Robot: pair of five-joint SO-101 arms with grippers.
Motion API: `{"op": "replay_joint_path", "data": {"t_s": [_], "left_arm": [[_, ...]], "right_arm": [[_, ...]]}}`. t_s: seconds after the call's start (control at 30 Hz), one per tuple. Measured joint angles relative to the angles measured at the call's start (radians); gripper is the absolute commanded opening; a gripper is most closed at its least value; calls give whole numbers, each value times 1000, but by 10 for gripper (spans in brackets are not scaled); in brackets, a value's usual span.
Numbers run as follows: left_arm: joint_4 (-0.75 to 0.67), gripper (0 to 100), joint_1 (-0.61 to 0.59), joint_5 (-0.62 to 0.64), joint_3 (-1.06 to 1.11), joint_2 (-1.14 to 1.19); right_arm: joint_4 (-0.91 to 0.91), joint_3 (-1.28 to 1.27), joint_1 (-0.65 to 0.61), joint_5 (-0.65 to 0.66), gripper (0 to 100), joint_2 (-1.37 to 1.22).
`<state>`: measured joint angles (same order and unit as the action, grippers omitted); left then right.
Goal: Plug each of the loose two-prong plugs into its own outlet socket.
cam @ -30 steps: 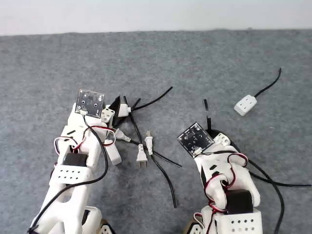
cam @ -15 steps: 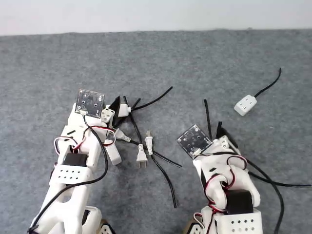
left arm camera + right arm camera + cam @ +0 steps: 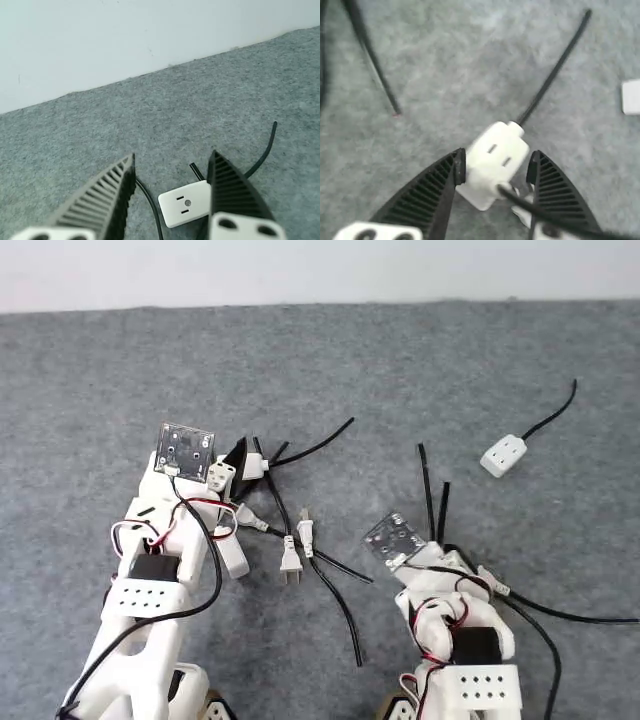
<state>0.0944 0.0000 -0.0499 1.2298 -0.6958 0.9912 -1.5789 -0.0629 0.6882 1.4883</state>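
Lighting is bright, even and diffuse in all three views. The grey felt-like table covering (image 3: pixel 400 370) is uniformly lit from edge to edge. Shadows are soft and short, lying close beneath the thin black cords (image 3: pixel 340 605) and the white plastic arms (image 3: pixel 150 570), which puts the light source overhead. The pale wall (image 3: pixel 125 35) reads flat and matte. The white plastic socket block (image 3: pixel 492 165) between the right gripper's open fingers is lit evenly, with both of its slots legible.

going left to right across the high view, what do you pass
left arm → left socket → near plug → far plug → right arm → lone socket
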Motion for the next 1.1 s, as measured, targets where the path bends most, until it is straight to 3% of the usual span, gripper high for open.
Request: {"op": "replay_joint_path", "data": {"t_s": [0.23,0.6,0.83,0.93,1.03,1.1], "left_arm": [[0,227,0,0,0,0],[0,227,0,0,0,0],[0,227,0,0,0,0],[0,227,0,0,0,0],[0,227,0,0,0,0],[0,227,0,0,0,0]], "right_arm": [[-17,-12,101,0,215,0],[-8,-49,106,0,212,12],[123,-49,117,147,211,12],[127,-49,117,152,153,12],[124,-49,118,155,24,12],[121,-44,123,157,15,14]]}}
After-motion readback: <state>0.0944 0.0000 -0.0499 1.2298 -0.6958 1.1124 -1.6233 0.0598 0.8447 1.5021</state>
